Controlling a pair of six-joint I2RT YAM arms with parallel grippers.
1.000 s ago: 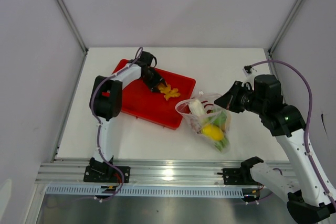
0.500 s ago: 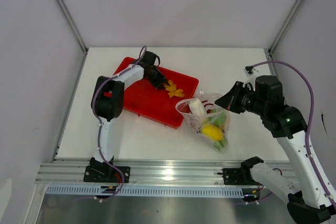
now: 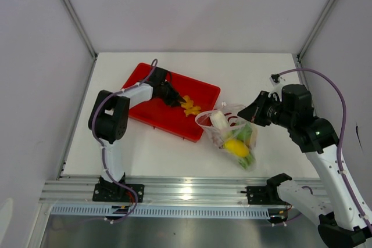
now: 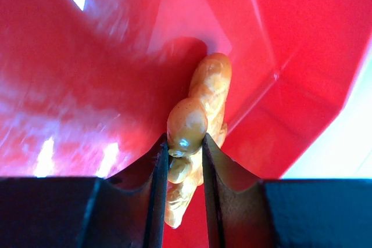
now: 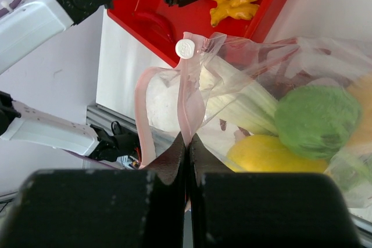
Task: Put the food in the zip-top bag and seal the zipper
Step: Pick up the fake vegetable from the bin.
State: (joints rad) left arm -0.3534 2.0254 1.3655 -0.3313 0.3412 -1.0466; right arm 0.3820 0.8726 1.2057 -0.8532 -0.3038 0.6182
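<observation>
Orange ruffled piece [image 4: 195, 123] points lengthwise out of clamped left claw [image 4: 183, 144]; right claw [image 5: 187, 140] pinches zipper [image 5: 187, 94].

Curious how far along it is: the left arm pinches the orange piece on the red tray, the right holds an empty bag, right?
The bag isn't empty: the right wrist view shows a leek, green fruit and yellow fruit inside. The rest is right.

Since one second ago the left pincer [image 4: 184, 145] has narrowed onto the orange ruffled piece [image 3: 190, 107], its arm's elbow has swung outward to the left, and the red tray [image 3: 157, 115] has shifted slightly rightward.
</observation>
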